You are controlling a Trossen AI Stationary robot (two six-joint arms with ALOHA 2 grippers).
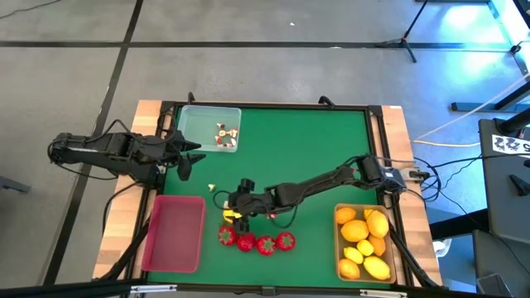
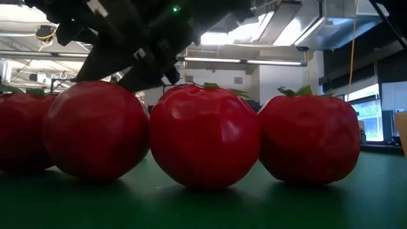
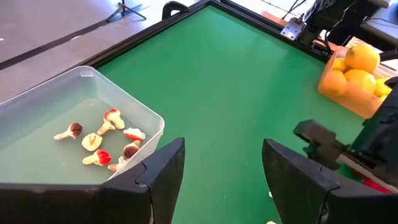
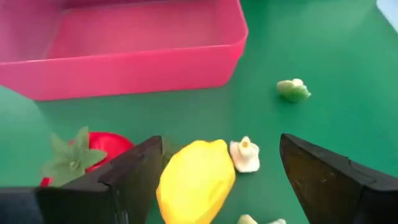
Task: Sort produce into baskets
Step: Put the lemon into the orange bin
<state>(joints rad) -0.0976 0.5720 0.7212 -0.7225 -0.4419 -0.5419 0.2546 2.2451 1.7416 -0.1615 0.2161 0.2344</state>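
A yellow lemon lies on the green mat, with a red tomato and a small white bit close beside it. My right gripper is open over the lemon, one finger on either side, slanting down from the table's right. In the high view it stands just behind a row of tomatoes, which fill the low view. My left gripper waits open by the clear basket, which holds several white-and-red bits. The pink basket has nothing in it.
The tan basket at the near right holds several lemons and an orange fruit. A small pale green bit lies loose on the mat near the pink basket's corner. A raised black frame borders the mat.
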